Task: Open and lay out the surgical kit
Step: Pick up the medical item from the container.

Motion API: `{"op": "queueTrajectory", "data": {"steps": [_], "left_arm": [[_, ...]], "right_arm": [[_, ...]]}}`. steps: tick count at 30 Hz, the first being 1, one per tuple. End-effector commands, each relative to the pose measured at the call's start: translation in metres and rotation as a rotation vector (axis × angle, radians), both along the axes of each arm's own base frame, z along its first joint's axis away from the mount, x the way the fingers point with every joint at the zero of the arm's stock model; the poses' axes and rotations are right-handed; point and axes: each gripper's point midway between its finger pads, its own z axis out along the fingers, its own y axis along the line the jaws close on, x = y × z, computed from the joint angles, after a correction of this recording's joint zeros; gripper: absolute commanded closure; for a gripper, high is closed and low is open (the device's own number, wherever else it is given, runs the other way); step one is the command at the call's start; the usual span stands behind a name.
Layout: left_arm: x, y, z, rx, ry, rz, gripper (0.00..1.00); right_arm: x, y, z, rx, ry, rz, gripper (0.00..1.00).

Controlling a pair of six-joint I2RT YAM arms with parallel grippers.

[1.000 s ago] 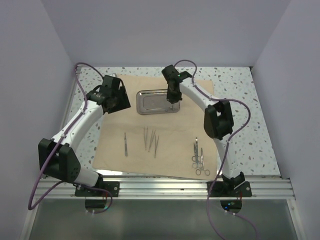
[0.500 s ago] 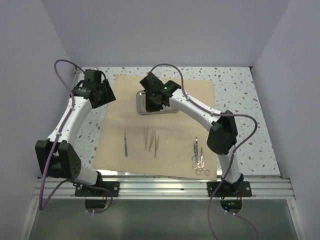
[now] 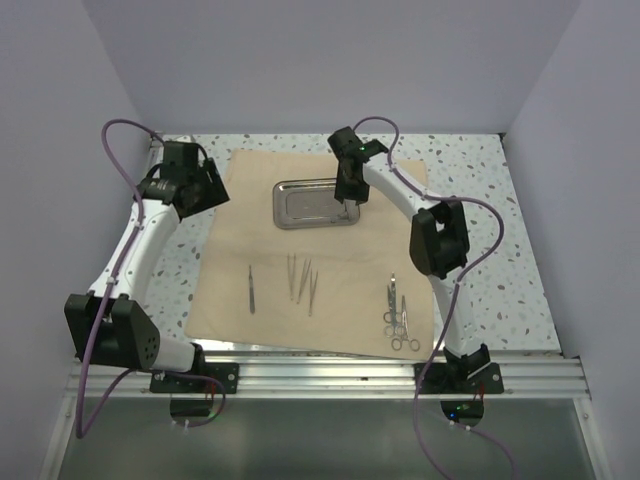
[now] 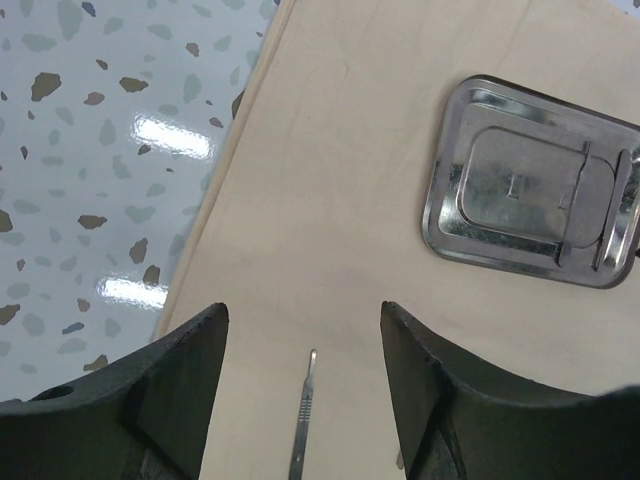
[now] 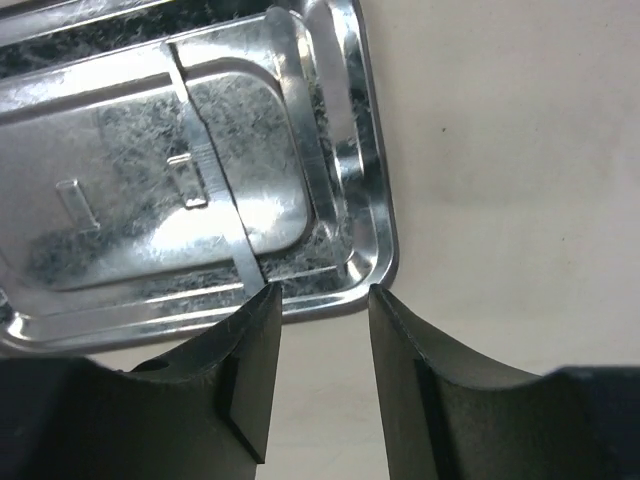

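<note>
I see my right gripper (image 5: 322,295) partly open over the right end of the tray (image 3: 300,205), gripping nothing, with two slim instruments (image 5: 215,190) lying inside. My left gripper (image 4: 302,312) gapes wide and empty by the left edge of the cloth (image 3: 350,270).

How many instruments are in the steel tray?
2: two slim metal instruments lie across the tray near its right end, below the right gripper. None seems hidden.

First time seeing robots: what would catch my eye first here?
A tan cloth sheet covers the speckled table, with a shiny rectangular steel tray at its far end. Slim metal instruments lie in a row nearer the arms' bases, ring-handled ones on the right. The right gripper hangs open over the tray's right end.
</note>
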Motion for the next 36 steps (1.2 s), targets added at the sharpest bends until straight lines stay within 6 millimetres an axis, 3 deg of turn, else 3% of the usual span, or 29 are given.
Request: {"op": "queueTrajectory", "data": {"steps": [1, 14, 24, 36], "left_arm": [[-0.004, 0.000, 0.000, 0.004, -0.001, -0.017, 0.33], [0.004, 0.001, -0.014, 0.014, 0.036, -0.009, 0.34], [0.009, 0.008, -0.016, 0.036, 0.058, 0.001, 0.34], [0.009, 0.012, -0.026, 0.024, 0.080, 0.023, 0.34]], "right_arm": [[0.009, -0.002, -0.001, -0.041, -0.009, 0.034, 0.57], [0.015, -0.007, -0.037, -0.065, 0.045, 0.038, 0.64], [0.011, -0.006, -0.075, -0.059, 0.110, 0.028, 0.74], [-0.031, 0.008, -0.115, -0.028, 0.232, 0.051, 0.82]]}}
